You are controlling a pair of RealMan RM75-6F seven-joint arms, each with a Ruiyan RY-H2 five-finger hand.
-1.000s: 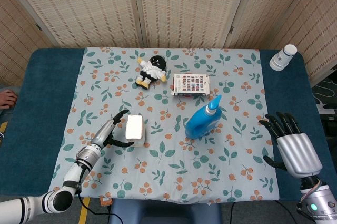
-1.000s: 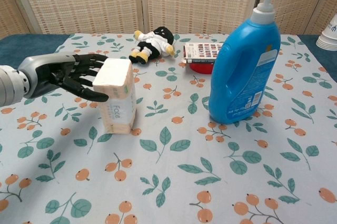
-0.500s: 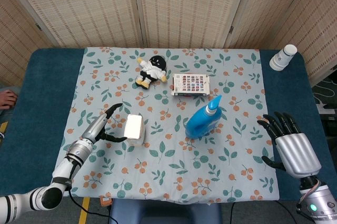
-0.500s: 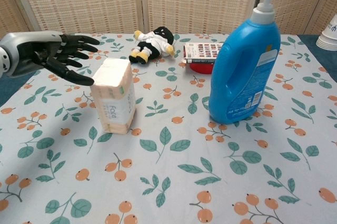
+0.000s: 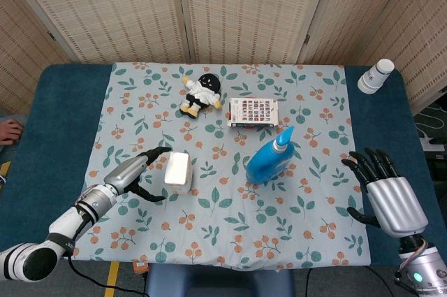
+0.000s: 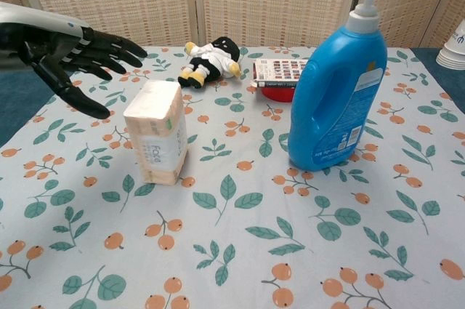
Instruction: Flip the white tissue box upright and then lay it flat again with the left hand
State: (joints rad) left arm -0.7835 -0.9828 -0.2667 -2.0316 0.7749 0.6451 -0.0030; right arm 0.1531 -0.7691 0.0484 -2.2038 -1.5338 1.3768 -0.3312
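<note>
the right hand [image 5: 385,196] hovers at the near right edge of the table, fingers spread and holding nothing, well apart from the action. on the near left, the left hand [image 6: 76,58] hovers beside and above the white tissue box [image 6: 156,133], fingers fanned apart, empty and not touching it. the box stands on end on the floral tablecloth [image 6: 240,251], its long side vertical and printed face toward the chest camera, so the first half of the job, getting it upright, looks done; the second half, laying it flat again, is judged not yet done. just to the right of centre stands a blue pump bottle [image 6: 338,91], apart from the box. beyond it lie a patterned flat box [image 5: 253,112] and a small plush doll [image 5: 201,93] in black and white. at the far right corner a white paper cup [image 5: 376,75] sits on the bare blue table [image 5: 59,122].
</note>
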